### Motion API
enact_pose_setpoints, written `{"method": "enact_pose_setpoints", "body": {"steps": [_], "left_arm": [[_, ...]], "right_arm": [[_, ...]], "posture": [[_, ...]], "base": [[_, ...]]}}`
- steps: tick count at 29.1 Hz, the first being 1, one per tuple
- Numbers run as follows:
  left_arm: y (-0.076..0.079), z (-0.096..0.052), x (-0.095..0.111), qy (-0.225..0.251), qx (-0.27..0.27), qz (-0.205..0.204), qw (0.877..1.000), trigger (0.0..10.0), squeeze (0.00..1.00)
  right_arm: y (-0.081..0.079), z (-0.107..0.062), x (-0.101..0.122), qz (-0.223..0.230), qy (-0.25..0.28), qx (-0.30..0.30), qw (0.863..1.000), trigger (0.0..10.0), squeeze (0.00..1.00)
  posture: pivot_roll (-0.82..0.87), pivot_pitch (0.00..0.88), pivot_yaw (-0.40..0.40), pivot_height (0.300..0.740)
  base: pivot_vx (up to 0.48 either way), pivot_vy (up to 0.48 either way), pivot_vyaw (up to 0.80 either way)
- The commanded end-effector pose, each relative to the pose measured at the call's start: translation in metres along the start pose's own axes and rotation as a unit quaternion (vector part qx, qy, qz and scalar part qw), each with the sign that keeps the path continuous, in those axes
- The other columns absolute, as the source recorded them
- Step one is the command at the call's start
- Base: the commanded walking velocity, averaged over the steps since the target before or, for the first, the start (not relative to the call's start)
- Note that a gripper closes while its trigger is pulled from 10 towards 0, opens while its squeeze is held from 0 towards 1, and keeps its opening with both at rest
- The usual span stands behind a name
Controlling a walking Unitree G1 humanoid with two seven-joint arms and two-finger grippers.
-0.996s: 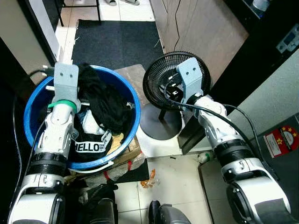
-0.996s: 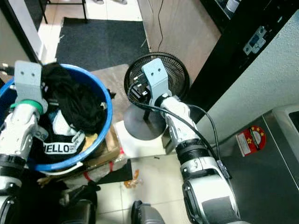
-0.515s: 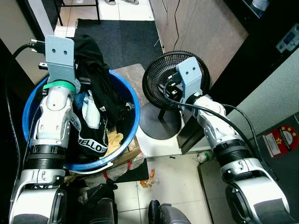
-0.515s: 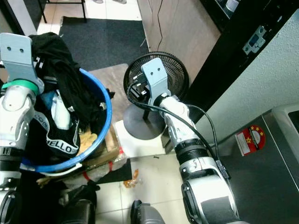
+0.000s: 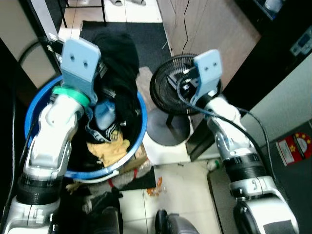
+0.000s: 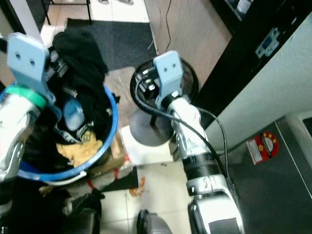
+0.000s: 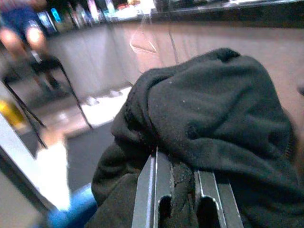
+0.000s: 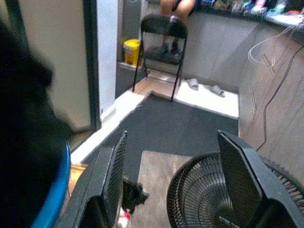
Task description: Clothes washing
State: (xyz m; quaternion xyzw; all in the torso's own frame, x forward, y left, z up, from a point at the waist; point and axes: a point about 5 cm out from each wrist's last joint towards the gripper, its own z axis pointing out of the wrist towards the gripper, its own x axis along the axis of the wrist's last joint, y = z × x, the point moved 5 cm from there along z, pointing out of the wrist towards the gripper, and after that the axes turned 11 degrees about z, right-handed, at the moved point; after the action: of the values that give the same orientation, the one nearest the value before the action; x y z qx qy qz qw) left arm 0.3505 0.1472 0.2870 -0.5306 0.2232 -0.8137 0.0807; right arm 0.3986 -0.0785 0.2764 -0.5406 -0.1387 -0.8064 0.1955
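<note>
One black garment has risen clear above the blue tub since a second ago, pinched tight in the left claw. The right claw hovers spread and empty over the fan; unloading seems underway.

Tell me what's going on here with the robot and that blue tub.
The left gripper is shut on a black garment and holds it up above the blue tub, with the cloth hanging down into the tub. A yellowish cloth and other laundry lie in the tub. The right gripper is open and holds nothing, raised over a black floor fan beside the tub. In the right wrist view a person sits on a chair further back.
</note>
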Motion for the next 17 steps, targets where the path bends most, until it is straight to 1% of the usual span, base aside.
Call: {"method": "enact_pose_setpoints", "body": {"steps": [1, 2, 3, 4, 5, 6, 7, 8, 9, 10, 12, 13, 14, 15, 17], "left_arm": [[0.001, -0.002, 0.011, 0.015, -0.002, -0.012, 1.000, 10.0, 0.00], [0.004, -0.006, 0.012, 0.014, -0.004, -0.021, 1.000, 10.0, 0.00], [0.004, -0.006, 0.012, 0.014, -0.004, -0.021, 1.000, 10.0, 0.00], [0.003, -0.007, 0.020, 0.022, 0.005, -0.042, 0.999, 10.0, 0.00], [0.003, -0.007, 0.020, 0.022, 0.005, -0.042, 0.999, 10.0, 0.00], [0.002, -0.007, 0.027, 0.030, 0.011, -0.053, 0.998, 10.0, 0.00], [0.002, -0.007, 0.027, 0.030, 0.011, -0.053, 0.998, 10.0, 0.00], [-0.001, -0.007, 0.036, 0.042, 0.019, -0.063, 0.997, 10.0, 0.00], [-0.012, -0.003, 0.046, 0.057, 0.037, -0.073, 0.995, 10.0, 0.00], [-0.012, -0.003, 0.046, 0.057, 0.037, -0.073, 0.995, 10.0, 0.00], [-0.028, 0.002, 0.056, 0.071, 0.062, -0.085, 0.992, 10.0, 0.00], [-0.028, 0.002, 0.056, 0.071, 0.062, -0.085, 0.992, 10.0, 0.00], [-0.036, 0.006, 0.064, 0.083, 0.073, -0.088, 0.990, 10.0, 0.00], [-0.036, 0.006, 0.064, 0.083, 0.073, -0.088, 0.990, 10.0, 0.00], [-0.051, 0.009, 0.081, 0.106, 0.087, -0.090, 0.986, 10.0, 0.00]], "right_arm": [[0.000, -0.002, 0.003, 0.011, 0.006, -0.005, 1.000, 10.0, 0.00], [-0.003, -0.005, 0.009, 0.018, 0.018, -0.006, 1.000, 10.0, 0.00], [-0.003, -0.005, 0.009, 0.018, 0.018, -0.006, 1.000, 10.0, 0.00], [-0.007, -0.009, 0.018, 0.030, 0.038, -0.010, 0.999, 10.0, 0.00], [-0.007, -0.009, 0.018, 0.030, 0.038, -0.010, 0.999, 10.0, 0.00], [-0.008, -0.012, 0.023, 0.038, 0.051, -0.013, 0.998, 10.0, 0.00], [-0.008, -0.012, 0.023, 0.038, 0.051, -0.013, 0.998, 10.0, 0.00], [-0.008, -0.015, 0.033, 0.042, 0.071, -0.017, 0.996, 10.0, 0.00], [-0.007, -0.016, 0.045, 0.049, 0.095, -0.023, 0.994, 10.0, 0.00], [-0.007, -0.016, 0.045, 0.049, 0.095, -0.023, 0.994, 10.0, 0.00], [-0.006, -0.018, 0.058, 0.050, 0.118, -0.028, 0.991, 10.0, 0.00], [-0.006, -0.018, 0.058, 0.050, 0.118, -0.028, 0.991, 10.0, 0.00], [-0.007, -0.017, 0.062, 0.048, 0.125, -0.027, 0.991, 10.0, 0.00], [-0.007, -0.017, 0.062, 0.048, 0.125, -0.027, 0.991, 10.0, 0.00], [-0.007, -0.016, 0.074, 0.042, 0.139, -0.028, 0.989, 10.0, 0.00]], "posture": [[0.03, 0.178, -0.012, 0.740], [0.03, 0.175, -0.013, 0.740], [0.03, 0.175, -0.013, 0.740], [0.03, 0.165, -0.013, 0.740], [0.03, 0.165, -0.013, 0.740], [0.03, 0.164, -0.013, 0.740], [0.03, 0.164, -0.013, 0.740], [0.04, 0.156, -0.013, 0.740], [0.04, 0.145, -0.014, 0.740], [0.04, 0.145, -0.014, 0.740], [0.03, 0.137, -0.012, 0.740], [0.03, 0.137, -0.012, 0.740], [0.03, 0.131, -0.012, 0.740], [0.03, 0.131, -0.012, 0.740], [0.04, 0.107, -0.014, 0.740]], "base": [[0.000, 0.000, 0.00], [0.000, 0.000, 0.00], [0.000, 0.000, 0.00], [0.000, 0.000, 0.00], [0.000, 0.000, 0.00], [0.000, 0.000, 0.00], [0.000, 0.000, 0.00], [0.000, 0.000, 0.00], [0.000, 0.000, 0.00], [0.000, 0.000, 0.00], [0.000, 0.000, 0.00], [0.000, 0.000, 0.00], [0.000, 0.000, 0.00], [0.000, 0.000, 0.00], [0.000, 0.000, 0.00]]}}
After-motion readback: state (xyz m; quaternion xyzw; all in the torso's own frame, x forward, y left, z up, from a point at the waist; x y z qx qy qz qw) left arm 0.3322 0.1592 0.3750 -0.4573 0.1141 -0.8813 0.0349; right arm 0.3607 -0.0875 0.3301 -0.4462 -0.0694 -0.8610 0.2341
